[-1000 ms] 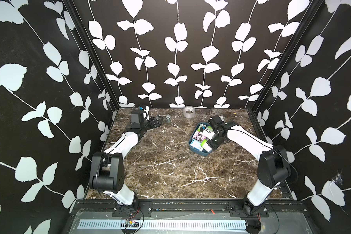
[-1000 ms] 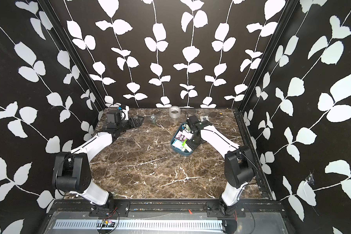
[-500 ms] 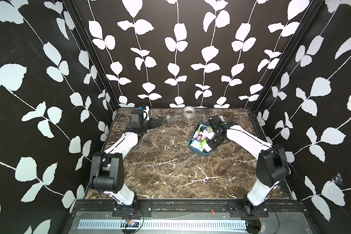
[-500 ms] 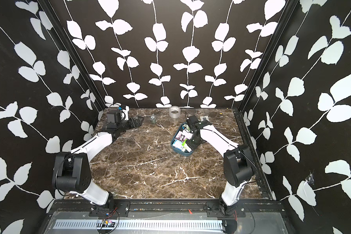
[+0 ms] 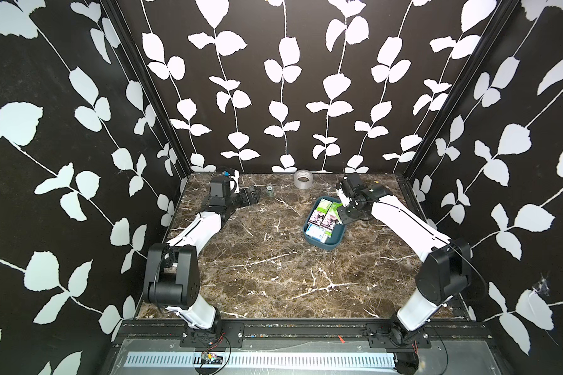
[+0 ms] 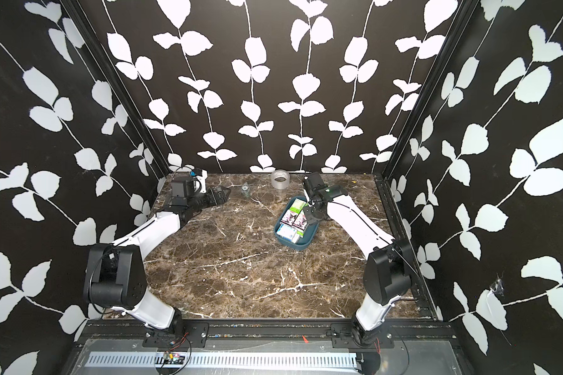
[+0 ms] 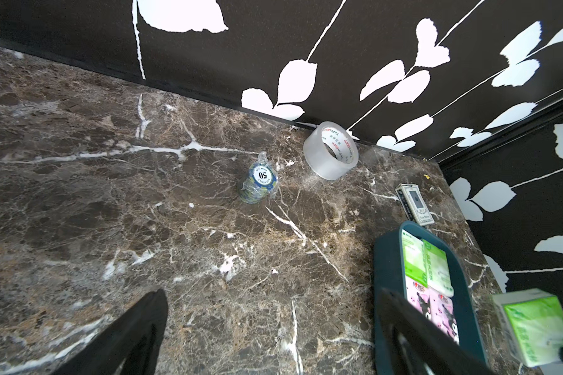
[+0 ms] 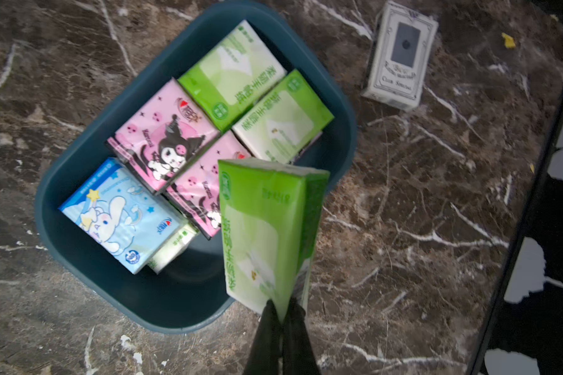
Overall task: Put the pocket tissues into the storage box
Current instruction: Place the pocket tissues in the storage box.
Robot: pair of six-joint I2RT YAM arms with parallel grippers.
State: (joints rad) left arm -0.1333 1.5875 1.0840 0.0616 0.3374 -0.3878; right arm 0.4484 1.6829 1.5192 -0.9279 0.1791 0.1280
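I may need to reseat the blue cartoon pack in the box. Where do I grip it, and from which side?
I'd take the blue cartoon pack by its end facing the bare floor of the storage box, coming from above. It lies flat on a green-and-white pack beneath, so that end looks raised and clear; its long side abuts a pink pack.

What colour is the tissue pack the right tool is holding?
The held pack is lime green with white, clearest in the right wrist view.
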